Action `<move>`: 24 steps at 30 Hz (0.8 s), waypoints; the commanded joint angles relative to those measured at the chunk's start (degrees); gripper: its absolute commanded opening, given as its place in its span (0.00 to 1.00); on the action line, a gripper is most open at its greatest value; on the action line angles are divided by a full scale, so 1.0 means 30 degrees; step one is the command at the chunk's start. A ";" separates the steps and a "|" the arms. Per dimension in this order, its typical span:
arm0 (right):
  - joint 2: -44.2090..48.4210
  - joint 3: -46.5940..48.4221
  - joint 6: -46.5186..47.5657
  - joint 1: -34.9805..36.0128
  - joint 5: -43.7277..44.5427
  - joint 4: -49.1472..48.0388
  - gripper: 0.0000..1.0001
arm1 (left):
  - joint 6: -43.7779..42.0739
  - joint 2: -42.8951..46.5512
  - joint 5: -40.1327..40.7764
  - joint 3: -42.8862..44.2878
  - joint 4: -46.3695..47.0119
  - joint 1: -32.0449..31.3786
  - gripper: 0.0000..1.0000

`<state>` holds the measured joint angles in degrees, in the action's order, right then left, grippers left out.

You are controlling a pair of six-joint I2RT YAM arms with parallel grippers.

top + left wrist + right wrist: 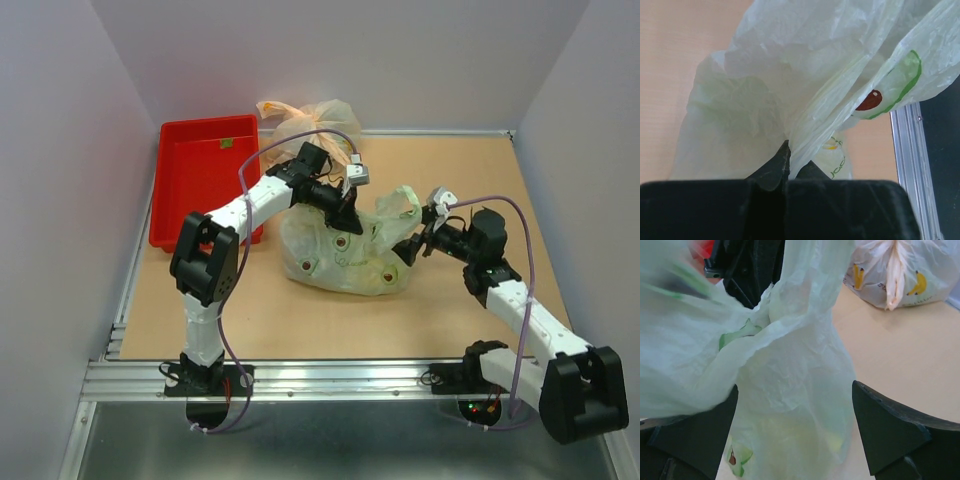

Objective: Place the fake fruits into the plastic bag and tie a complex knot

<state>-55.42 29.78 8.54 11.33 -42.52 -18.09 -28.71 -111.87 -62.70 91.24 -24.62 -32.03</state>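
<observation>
The left claw pinches the thin pale-green translucent plastic bag, whose green lettering is unreadable. The right claw gapes around it.

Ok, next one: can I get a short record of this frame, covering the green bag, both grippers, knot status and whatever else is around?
plastic bag: pale green, crumpled, lying between the two arms
left gripper: shut, pinching a fold of the bag's upper plastic
right gripper: open, one finger on either side of the bag, not clamping it
knot: none visible on the green bag
fruits: cannot be made out through the plastic
orange bag: behind the green one, already knotted
red tray: far left
</observation>
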 commanded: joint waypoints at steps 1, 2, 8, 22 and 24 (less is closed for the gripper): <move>-0.1884 0.0268 -0.1259 0.0031 -0.2375 -0.6061 1.00 | -0.0595 -0.0032 -0.0984 0.1138 -0.0669 -0.0454 0.00; -0.2295 0.0385 -0.1379 0.0031 -0.2698 -0.6448 1.00 | -0.0683 -0.0091 -0.0986 0.1197 -0.0815 -0.0543 0.00; -0.5400 0.1467 -0.2286 0.0031 -0.4106 -0.8615 1.00 | -0.1328 -0.0530 -0.1220 0.1666 -0.1753 -0.0778 0.00; -0.4760 0.1119 -0.7031 0.0031 -0.3025 -0.8884 0.00 | 0.3610 0.1751 0.0535 -0.0850 0.3073 -0.0310 0.00; -0.4614 0.1060 -0.7736 0.0002 -0.2848 -0.8533 0.00 | 0.4875 0.2483 0.1706 -0.1523 0.4479 -0.0222 0.01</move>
<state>-71.26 32.53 -9.56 11.33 -52.88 -40.75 -23.66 -111.74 -60.86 89.27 -21.61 -33.50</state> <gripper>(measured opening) 0.015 0.029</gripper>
